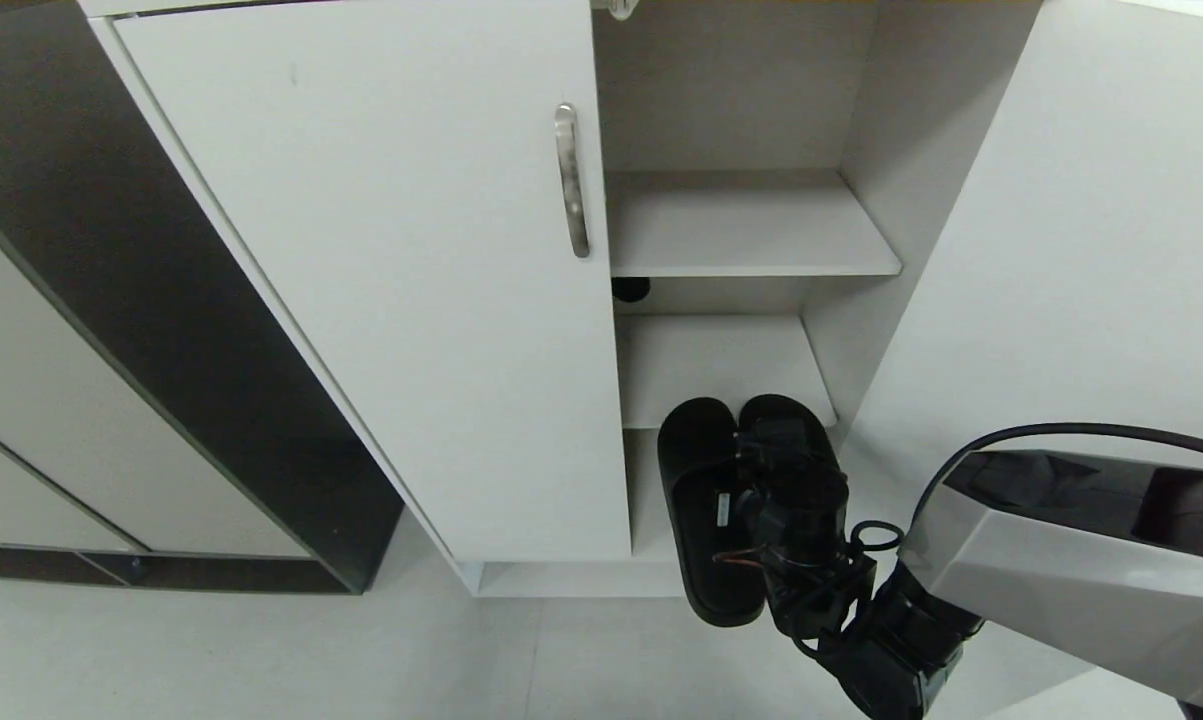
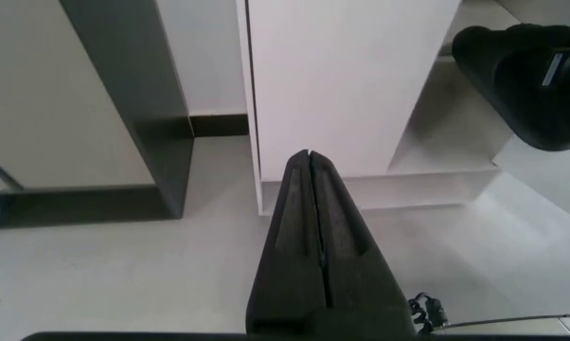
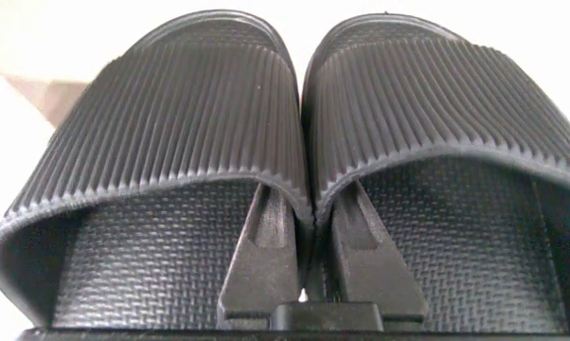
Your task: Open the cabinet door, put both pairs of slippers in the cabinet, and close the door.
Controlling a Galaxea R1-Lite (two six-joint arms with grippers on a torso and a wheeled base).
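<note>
Pale floor (image 1: 261,650) in front of white cabinet (image 1: 361,250).

- Black slippers (image 1: 706,500), one pair, side by side, toes toward the cabinet's open R compartment. Held off the floor, just in front of bottom shelf (image 1: 641,500); toes reach lower shelf (image 1: 721,365) front edge in head view. Contact w/ shelf: can't tell.
- Right gripper (image 1: 761,470): fingers (image 3: 261,256) nearly together, one inside each slipper, pinching the two inner side walls between them.
- Left gripper (image 2: 310,218): fingers pressed together, nothing held, low over floor, near cabinet's closed side.
- L door shut, metal handle (image 1: 572,180) at its inner edge. R door (image 1: 1081,250) swung wide open.
- Upper shelf (image 1: 751,225) bare; small dark obj (image 1: 630,289) below it at the back, unidentifiable.
- Dark panel (image 1: 161,300) left of cabinet.
</note>
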